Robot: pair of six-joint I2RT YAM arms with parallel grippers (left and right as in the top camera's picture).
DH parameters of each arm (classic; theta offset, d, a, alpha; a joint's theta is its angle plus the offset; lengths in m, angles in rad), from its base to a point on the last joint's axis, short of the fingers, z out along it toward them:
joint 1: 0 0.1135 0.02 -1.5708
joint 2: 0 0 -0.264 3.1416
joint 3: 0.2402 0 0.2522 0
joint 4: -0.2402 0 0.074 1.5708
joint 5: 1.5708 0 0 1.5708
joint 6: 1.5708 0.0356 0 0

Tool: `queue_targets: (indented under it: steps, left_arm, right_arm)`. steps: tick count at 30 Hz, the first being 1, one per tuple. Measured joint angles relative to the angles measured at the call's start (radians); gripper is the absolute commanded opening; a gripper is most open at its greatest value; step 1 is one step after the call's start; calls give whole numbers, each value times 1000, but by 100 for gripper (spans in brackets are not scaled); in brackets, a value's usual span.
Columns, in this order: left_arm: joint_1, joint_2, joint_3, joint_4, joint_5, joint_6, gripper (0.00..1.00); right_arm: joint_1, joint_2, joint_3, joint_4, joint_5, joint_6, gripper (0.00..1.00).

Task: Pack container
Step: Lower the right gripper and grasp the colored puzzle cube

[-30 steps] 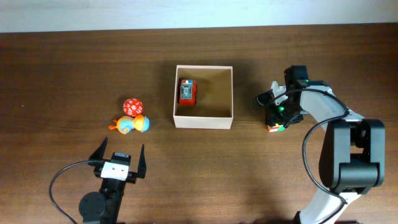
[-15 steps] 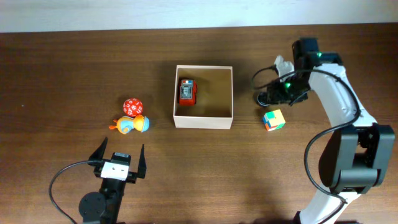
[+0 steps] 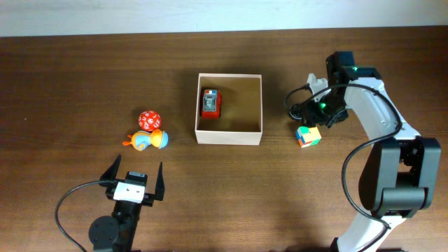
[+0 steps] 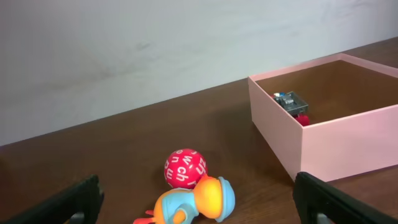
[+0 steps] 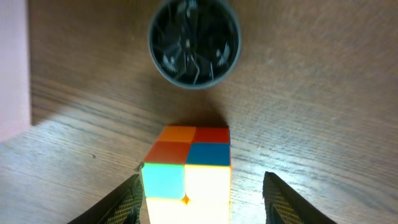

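Container (image 3: 229, 136) sits central, with only a red car (image 3: 211, 103) packed. Left outside are the cube (image 3: 308, 135) at its 3 o'clock and the ball (image 3: 148, 119) and duck (image 3: 147, 141) at 9 (both far from the right arm). Right gripper (image 5: 203, 200) hovers above the cube, jaws part-open and not clamped. Left gripper (image 3: 135, 175), at 7, gapes wide. Half a second ago the right gripper stood at the cube's 12 o'clock; now it is back over it.

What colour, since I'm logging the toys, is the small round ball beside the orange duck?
Red ball with white lettering, clearest in the left wrist view.
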Motion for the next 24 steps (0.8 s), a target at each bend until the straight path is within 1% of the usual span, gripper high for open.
queue_targets:
  steps: [2, 3, 14, 24]
  left_arm:
    - [0, 0, 0, 0, 0, 0, 99]
    - [0, 0, 0, 0, 0, 0, 99]
    - [0, 0, 0, 0, 0, 0, 99]
    - [0, 0, 0, 0, 0, 0, 99]
  right_arm:
    - [0, 1, -16, 6, 1, -3, 58]
    - [0, 3, -19, 6, 0, -3, 61]
    - [27, 6, -20, 13, 0, -10, 71]
    - [32, 6, -38, 29, 0, -26, 71]
